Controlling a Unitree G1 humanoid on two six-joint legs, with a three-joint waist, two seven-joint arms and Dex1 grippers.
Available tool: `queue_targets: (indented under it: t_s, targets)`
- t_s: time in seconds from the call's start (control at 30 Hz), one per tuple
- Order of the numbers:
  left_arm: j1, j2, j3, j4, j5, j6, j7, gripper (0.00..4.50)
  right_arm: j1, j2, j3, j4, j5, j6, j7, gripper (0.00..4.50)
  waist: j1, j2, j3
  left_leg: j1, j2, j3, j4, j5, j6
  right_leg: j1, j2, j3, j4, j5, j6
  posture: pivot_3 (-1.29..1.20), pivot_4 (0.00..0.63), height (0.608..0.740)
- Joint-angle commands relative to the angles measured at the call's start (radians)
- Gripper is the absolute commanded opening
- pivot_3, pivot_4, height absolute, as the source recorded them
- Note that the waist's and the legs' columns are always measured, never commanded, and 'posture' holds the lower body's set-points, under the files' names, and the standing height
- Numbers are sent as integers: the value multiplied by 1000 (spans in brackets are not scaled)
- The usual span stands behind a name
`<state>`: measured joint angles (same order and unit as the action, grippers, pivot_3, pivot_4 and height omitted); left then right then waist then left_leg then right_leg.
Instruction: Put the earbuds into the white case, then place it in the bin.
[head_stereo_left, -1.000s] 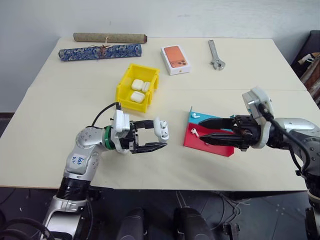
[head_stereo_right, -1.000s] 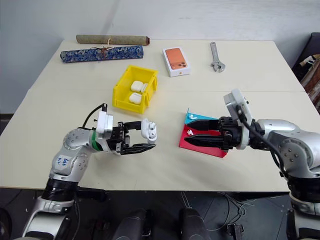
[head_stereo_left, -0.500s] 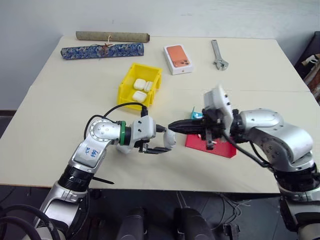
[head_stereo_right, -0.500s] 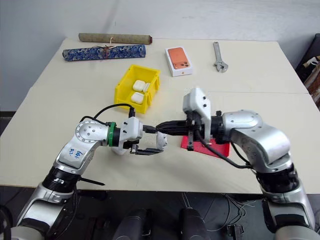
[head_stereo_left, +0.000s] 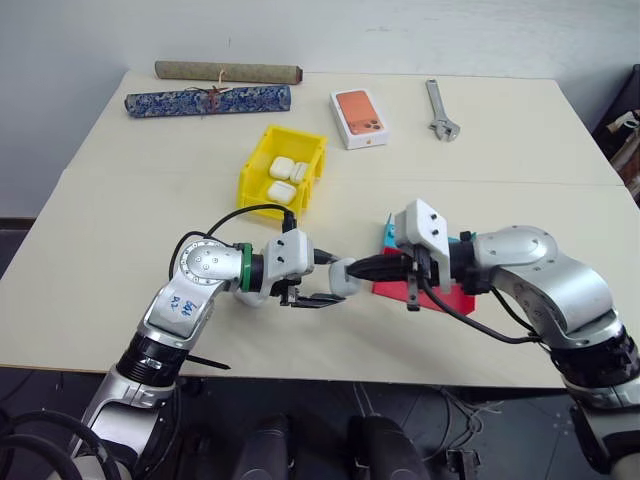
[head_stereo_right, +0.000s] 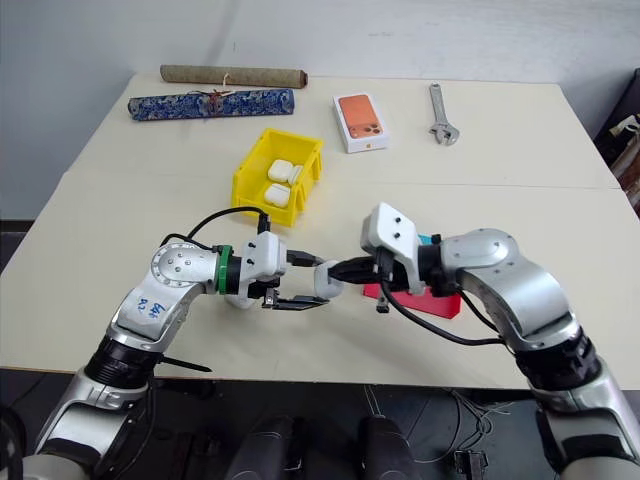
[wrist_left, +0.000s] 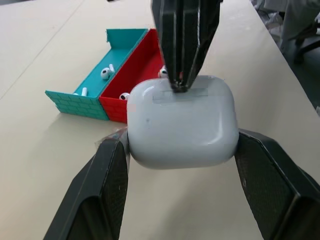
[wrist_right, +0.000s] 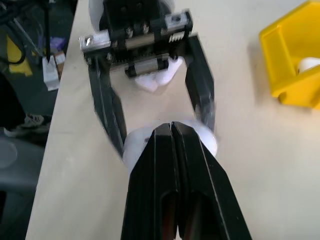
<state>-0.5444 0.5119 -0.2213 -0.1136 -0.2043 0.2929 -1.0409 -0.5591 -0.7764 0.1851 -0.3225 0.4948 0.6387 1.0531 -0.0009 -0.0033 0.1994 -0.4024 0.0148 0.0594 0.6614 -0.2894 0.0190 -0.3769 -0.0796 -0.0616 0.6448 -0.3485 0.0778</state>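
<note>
nearest the robot, above the front part of the pale table, the left gripper is clamped on the white case, one black finger pressed on each side of it. the case is held off the tabletop with its lid closed. the right gripper comes in from the opposite side with its two fingers pressed together, and their tips sit on the top edge of the case, seemingly right at the lid seam, though the contact is hard to make out.

just behind the right gripper lies the low red and blue tray, with several loose earbuds scattered in its two compartments.

farther back and to the left stands the bin, bright yellow, holding three more white cases.

at the far side of the table lie a boxed orange phone, a wrench to its right, and to the left a blue patterned roll with a tan roll behind it.
</note>
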Motion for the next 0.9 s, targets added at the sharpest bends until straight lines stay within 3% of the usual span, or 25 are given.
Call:
queue_targets:
  t_s: [0.03,0.17,0.27,0.33,0.5,0.7,0.8,0.9]
  targets:
    - [0,8,57,-86,-69,-3,-8,2768,66,-12,-75,-1,20,-55,29,19,0,-1,0,0,0,0,0,0,0,0,0,0,0,0,0,0,150,740]
    - [35,47,140,-136,-164,57,-21,2768,207,111,-308,-27,119,-135,-101,19,-2,-1,0,0,0,-2,1,0,0,1,0,-1,0,0,0,0,150,740]
    - [63,104,254,-125,-263,100,-49,2768,390,98,-469,-66,159,-189,-52,177,1,-1,0,0,0,-2,1,1,-1,1,0,-2,1,0,0,0,150,740]
    - [66,129,323,-89,-317,111,-57,2768,490,115,-537,-88,149,-269,-44,554,3,-1,0,0,0,-4,0,1,-1,2,0,-3,0,0,0,0,150,740]
    - [48,139,404,6,-353,97,-49,2768,583,186,-618,-134,136,-399,-123,2298,-1,-1,0,1,-1,-3,1,1,0,3,0,-2,-1,0,0,0,150,740]
    - [-98,87,423,213,-247,100,200,2768,671,252,-691,-173,73,-570,-188,4459,6,-1,0,3,-1,-3,1,2,-2,2,0,-1,1,0,0,0,150,740]
    - [-182,52,389,313,-185,87,280,2768,692,259,-685,-175,41,-633,-199,4488,6,-1,0,3,-1,-2,1,2,-2,2,0,0,2,1,2,0,150,740]
    - [-311,-5,324,525,-75,9,357,2768,699,263,-673,-161,25,-664,-217,4488,11,-2,0,3,-2,-1,1,2,-2,2,0,0,5,1,2,0,150,740]
